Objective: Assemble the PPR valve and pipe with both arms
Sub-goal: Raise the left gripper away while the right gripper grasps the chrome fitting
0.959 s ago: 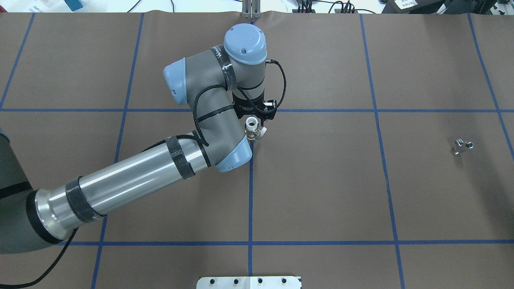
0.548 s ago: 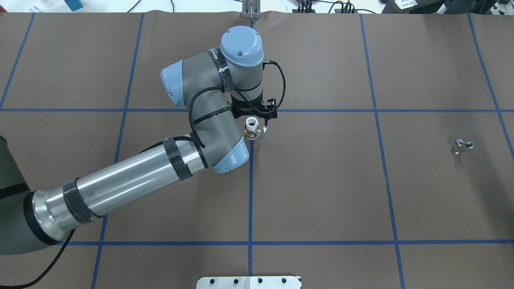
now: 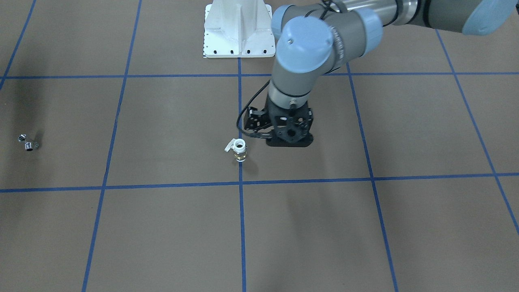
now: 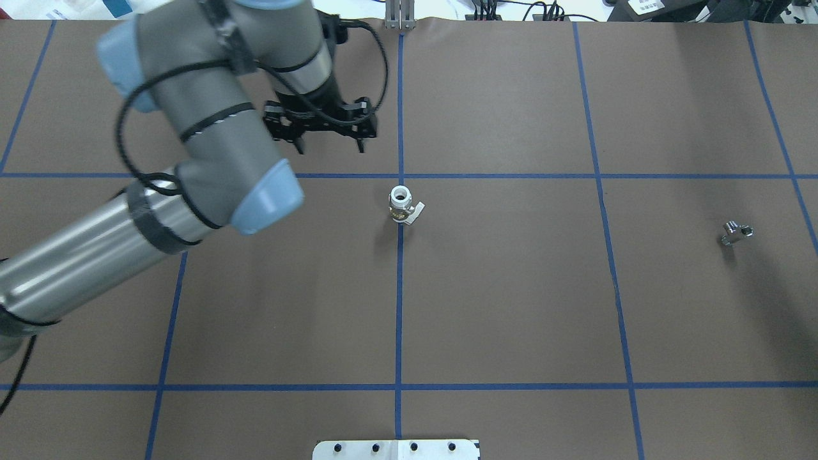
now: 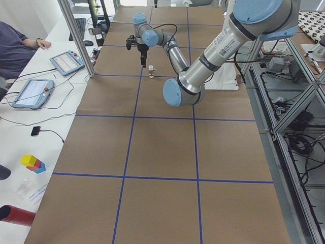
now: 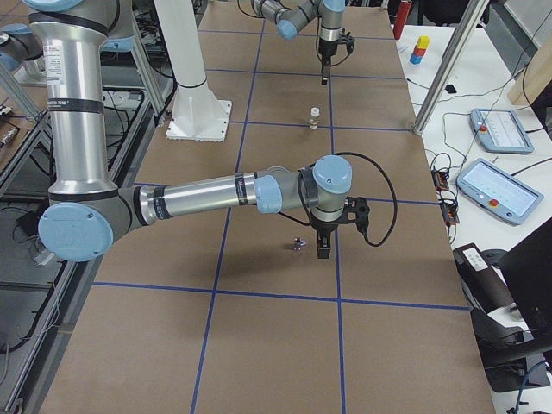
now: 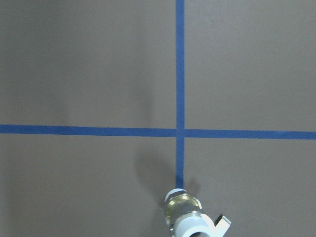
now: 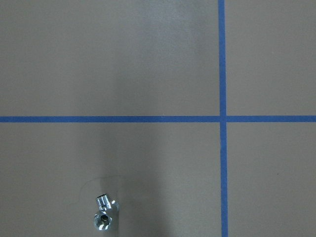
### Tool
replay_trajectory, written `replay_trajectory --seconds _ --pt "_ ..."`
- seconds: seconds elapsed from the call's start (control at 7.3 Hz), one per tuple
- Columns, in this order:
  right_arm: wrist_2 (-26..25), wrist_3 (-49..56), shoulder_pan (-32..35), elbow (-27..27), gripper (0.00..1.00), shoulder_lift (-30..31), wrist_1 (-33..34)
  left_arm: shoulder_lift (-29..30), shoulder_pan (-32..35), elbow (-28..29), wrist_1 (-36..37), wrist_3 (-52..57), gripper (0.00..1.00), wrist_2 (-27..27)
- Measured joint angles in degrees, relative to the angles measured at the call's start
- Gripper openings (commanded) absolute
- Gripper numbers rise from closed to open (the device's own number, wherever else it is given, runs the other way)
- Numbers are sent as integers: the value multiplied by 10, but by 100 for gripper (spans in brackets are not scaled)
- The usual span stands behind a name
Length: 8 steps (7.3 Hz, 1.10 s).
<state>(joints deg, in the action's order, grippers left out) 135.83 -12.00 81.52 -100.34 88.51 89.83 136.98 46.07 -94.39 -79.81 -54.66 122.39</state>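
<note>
The PPR valve (image 4: 402, 206) stands upright on a blue tape line near the table's middle, white mouth up and lever to the side. It also shows in the front view (image 3: 239, 149) and at the bottom of the left wrist view (image 7: 190, 221). My left gripper (image 4: 330, 145) is open and empty, raised beyond and left of the valve; the front view (image 3: 289, 141) shows it too. The silver pipe (image 4: 736, 232) lies far right and appears in the right wrist view (image 8: 103, 216). My right gripper (image 6: 323, 250) hangs close beside the pipe (image 6: 298, 245); I cannot tell whether it is open.
The white bolted pedestal (image 3: 239, 28) stands at the robot's edge of the table. Blue tape lines (image 4: 399, 306) grid the brown table cover. Tablets and cables (image 5: 51, 76) lie on the side bench beyond the far edge.
My left arm has lifted and swung away from the valve toward the far left. The valve stands alone where it was. The pipe has not moved.
</note>
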Motion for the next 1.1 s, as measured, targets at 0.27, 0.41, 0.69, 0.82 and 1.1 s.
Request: replay_trajectory --seconds 0.27,0.41,0.69,0.82,1.1 --pt "-10 -31 -51 4 99 -6 -36 -104 56 -92 19 99 100 6" --pt "-18 -61 -78 8 99 -9 -61 -127 72 -104 21 130 100 6" --pt "-35 -110 -127 23 99 -11 -104 -142 81 -110 22 149 100 6" --pt "-38 -115 -142 33 99 -11 -114 -144 82 -110 22 151 100 6" --pt "-42 -108 -160 52 99 -8 -119 -144 80 -107 22 151 100 6"
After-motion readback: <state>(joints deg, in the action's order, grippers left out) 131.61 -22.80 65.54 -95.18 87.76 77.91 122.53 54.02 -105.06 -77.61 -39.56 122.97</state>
